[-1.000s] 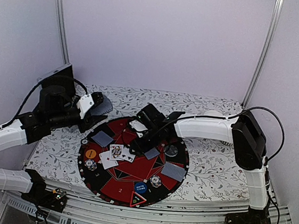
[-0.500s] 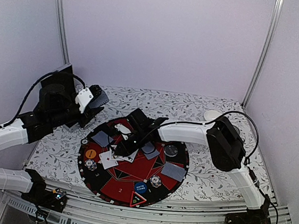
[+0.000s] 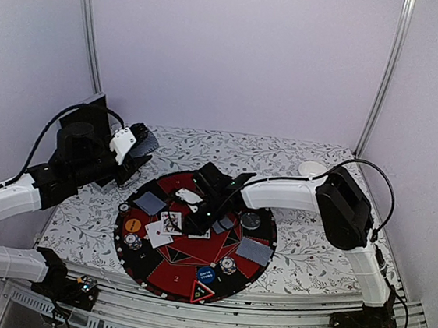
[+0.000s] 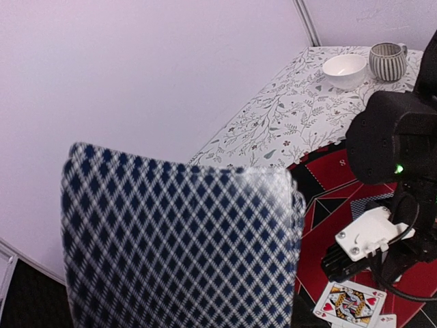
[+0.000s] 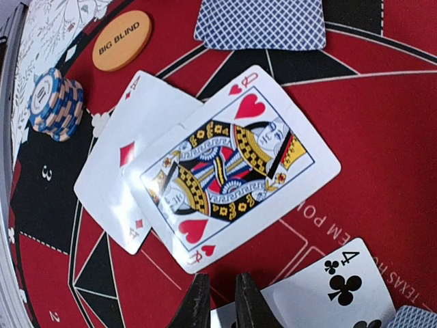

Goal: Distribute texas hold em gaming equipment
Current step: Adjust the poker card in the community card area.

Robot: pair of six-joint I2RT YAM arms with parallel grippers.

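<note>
My left gripper (image 3: 138, 146) holds a deck of blue-diamond-backed cards (image 4: 177, 246) up over the table's left side; the deck (image 3: 150, 137) hides its fingers in the left wrist view. My right gripper (image 3: 197, 224) is low over the round red-black mat (image 3: 180, 273). Its jaws (image 5: 222, 279) stand almost together, with a corner of the face-up four of clubs (image 5: 341, 287) between them. Beside it lie the queen of hearts (image 5: 232, 171) and the ace of diamonds (image 5: 126, 174). The orange BIG BLIND button (image 5: 121, 39), a chip stack (image 5: 56, 102) and a face-down card (image 5: 259, 24) lie beyond.
On the mat are more face-down cards (image 3: 253, 251), chip stacks (image 3: 228, 265), a blue button (image 3: 206, 275) and a triangle marker (image 3: 202, 292) at the near rim. A white bowl (image 4: 345, 68) and a ribbed cup (image 4: 387, 60) stand at the far right. The right arm (image 4: 396, 150) crosses the mat.
My right gripper has moved slightly sideways and down near the mat's centre, and the four of clubs now lies beside the queen. The left gripper has lifted the deck slightly.
</note>
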